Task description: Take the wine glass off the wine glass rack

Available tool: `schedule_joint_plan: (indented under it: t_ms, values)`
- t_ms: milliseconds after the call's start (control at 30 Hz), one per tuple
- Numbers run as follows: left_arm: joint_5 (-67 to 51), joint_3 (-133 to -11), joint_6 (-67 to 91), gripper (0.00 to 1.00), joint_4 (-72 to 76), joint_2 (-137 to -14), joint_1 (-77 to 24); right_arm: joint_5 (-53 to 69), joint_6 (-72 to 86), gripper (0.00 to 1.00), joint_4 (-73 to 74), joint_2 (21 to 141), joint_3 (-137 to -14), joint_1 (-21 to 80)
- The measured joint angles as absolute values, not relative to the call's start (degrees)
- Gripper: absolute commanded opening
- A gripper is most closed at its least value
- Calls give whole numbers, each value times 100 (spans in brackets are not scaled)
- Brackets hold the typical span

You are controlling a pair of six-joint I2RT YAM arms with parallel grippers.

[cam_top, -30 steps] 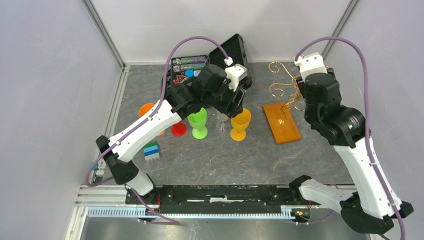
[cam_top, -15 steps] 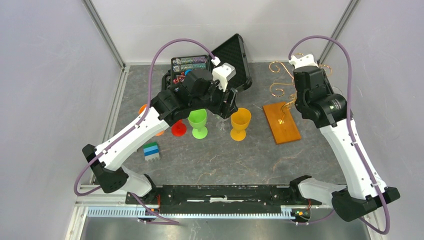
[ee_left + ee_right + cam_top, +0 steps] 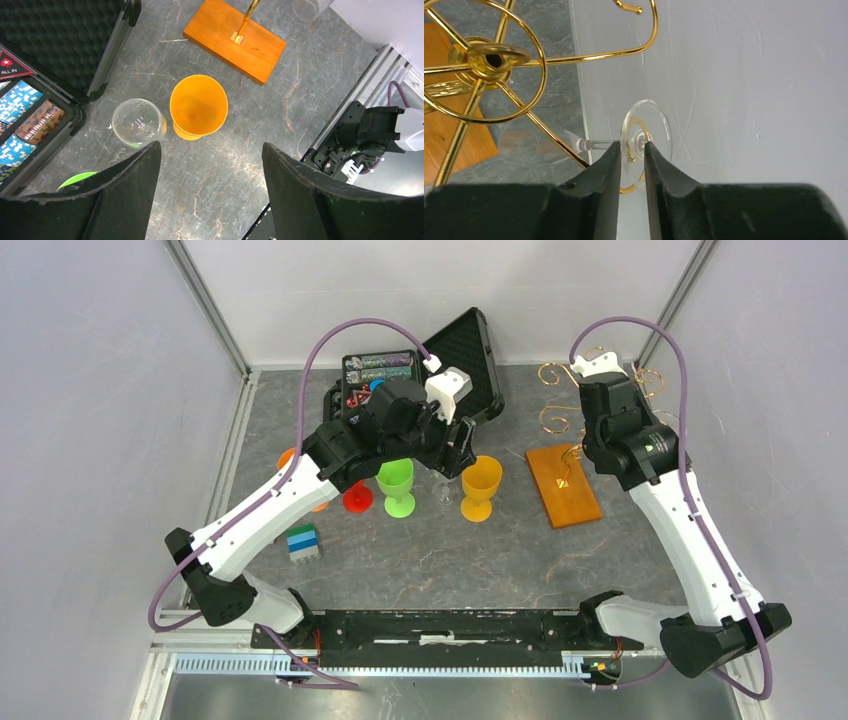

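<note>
Right claw (image 3: 631,146) narrow, fingers flanking foot of wine glass (image 3: 653,122) hung on wine glass rack (image 3: 471,55), lower centre; grip unclear. Left claw (image 3: 210,150) wide, empty, over orange cup (image 3: 198,105).

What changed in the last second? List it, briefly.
The right gripper moved left toward the wine glass rack and narrowed around the foot of the wine glass; grip unconfirmed. The left gripper, open, shifted slightly left. The orange cup, green cup and black case stayed put.

Clear wine glass (image 3: 591,145) hung by its foot, gold wire rack (image 3: 563,485), orange-brown base
</note>
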State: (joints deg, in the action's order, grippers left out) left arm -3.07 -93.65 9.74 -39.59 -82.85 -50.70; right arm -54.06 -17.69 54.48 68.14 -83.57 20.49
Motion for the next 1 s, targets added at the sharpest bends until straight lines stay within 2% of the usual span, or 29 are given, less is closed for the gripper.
schedule_joint_plan:
  t_ms: [300, 1000]
  values:
    - [-307, -9360, 974, 79, -3929, -8285, -5070, -5468, -1979, 0, 5365, 6873, -8274, 2049]
    - [-307, -9336, 974, 79, -3898, -8285, -5070, -5793, -2228, 0, 5572, 6971, -8617, 2108]
